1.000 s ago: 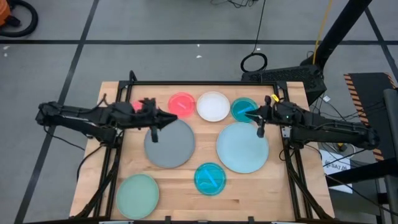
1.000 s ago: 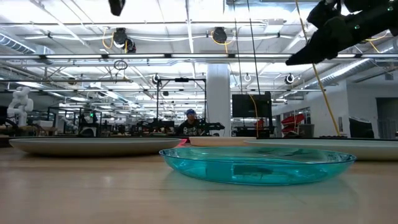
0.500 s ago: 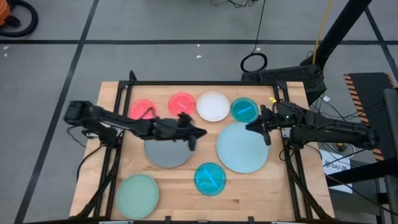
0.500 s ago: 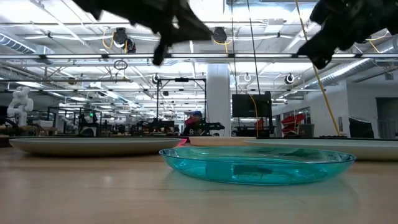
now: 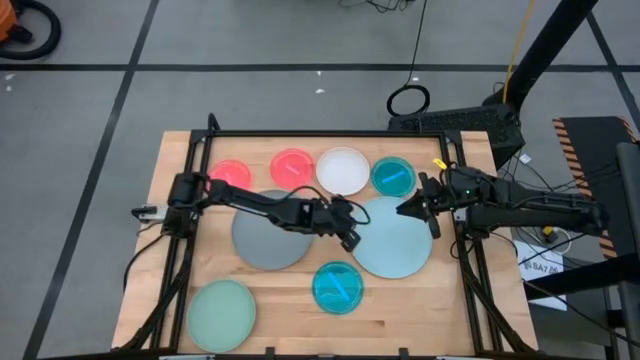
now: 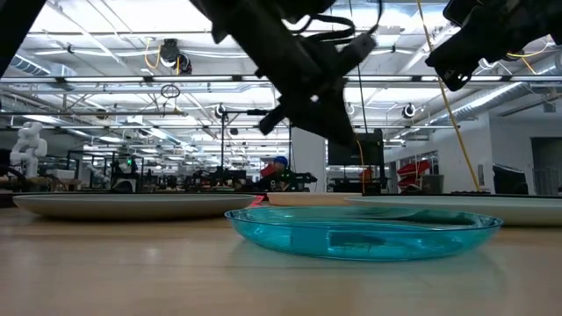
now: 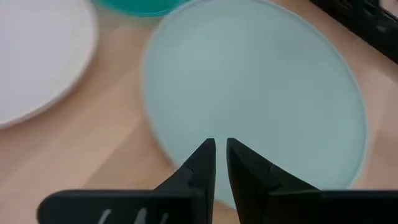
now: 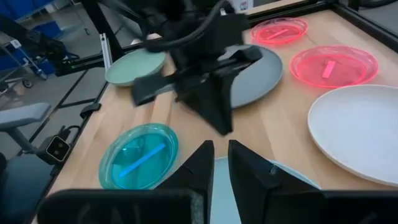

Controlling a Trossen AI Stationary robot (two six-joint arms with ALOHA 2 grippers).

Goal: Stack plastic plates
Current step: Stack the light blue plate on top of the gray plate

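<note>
Your left gripper (image 5: 352, 240), fingers pressed together, hangs at the near rim of the large round pale blue plastic plate (image 5: 392, 238), right gripper (image 5: 432, 228) likewise closed opposite.

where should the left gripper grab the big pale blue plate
At its rim: the pale blue plate lies flat on the table, so only the thin edge offers a grip. The left gripper hovers at its near edge, fingers almost shut; come from there.
</note>
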